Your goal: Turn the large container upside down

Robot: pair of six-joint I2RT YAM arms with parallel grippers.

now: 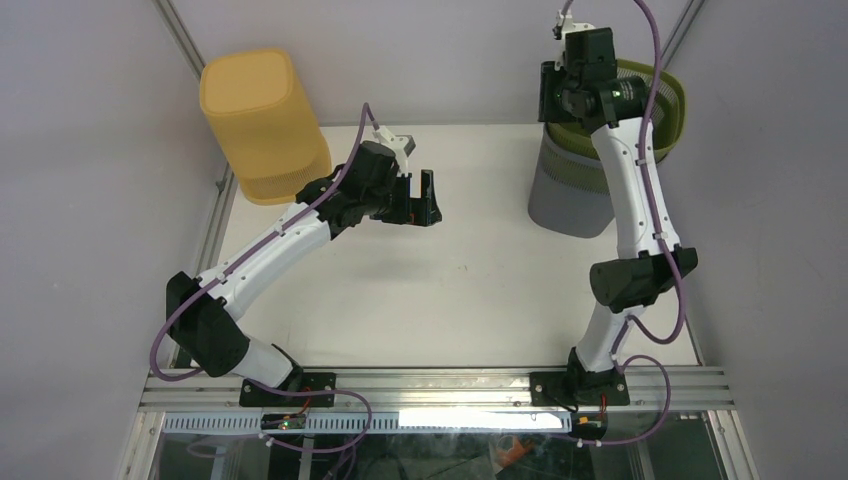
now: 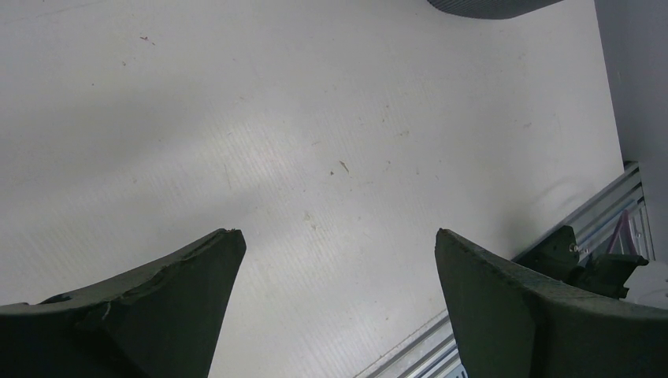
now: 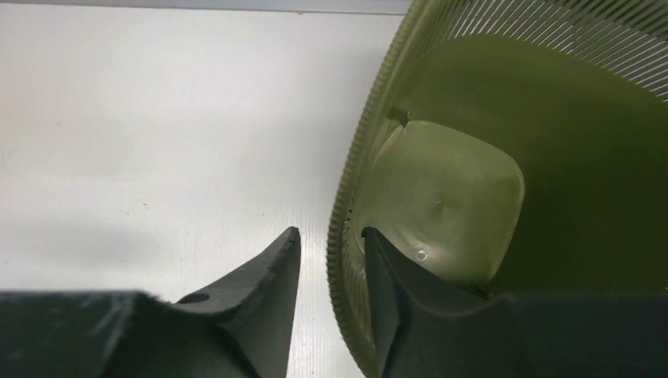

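Note:
The large container (image 1: 578,190), olive-green and slatted at the top and grey lower down, stands upright at the back right with its mouth facing up. My right gripper (image 1: 552,95) hangs over its left rim. In the right wrist view the right gripper (image 3: 331,231) is open and straddles the ribbed rim of the container (image 3: 551,157). One finger (image 3: 272,268) is outside with a small gap showing. The other finger (image 3: 394,276) is inside against the wall. My left gripper (image 1: 420,200) hovers wide open over the table's middle, and the left wrist view shows nothing between the jaws of the left gripper (image 2: 337,233).
A yellow container (image 1: 262,120) stands bottom-up at the back left corner, behind the left arm. The white table (image 1: 460,290) is bounded by an aluminium rail (image 1: 440,385) at the near edge and by grey walls on both sides.

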